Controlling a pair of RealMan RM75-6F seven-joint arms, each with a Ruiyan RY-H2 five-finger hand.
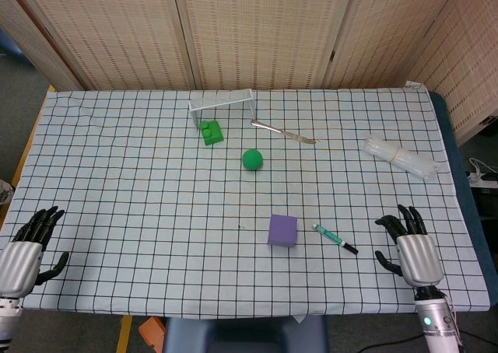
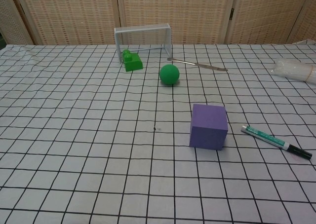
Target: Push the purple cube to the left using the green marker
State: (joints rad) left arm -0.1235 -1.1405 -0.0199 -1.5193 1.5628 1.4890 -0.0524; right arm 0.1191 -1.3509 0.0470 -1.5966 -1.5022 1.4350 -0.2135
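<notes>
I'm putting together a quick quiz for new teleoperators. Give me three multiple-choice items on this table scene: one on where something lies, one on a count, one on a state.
1. The green marker lies where, in the head view?
A. right of the purple cube
B. inside the white goal frame
C. left of the cube

2. How many green things besides the marker are on the table?
A. none
B. two
C. four

3. The right hand is:
A. gripping the marker
B. pressing the cube
C. holding nothing

Key: 1 A, the marker sits apart, right of the cube. 2 B, the green ball and green block. 3 C, it is moving above the table, apart from the marker.
</notes>
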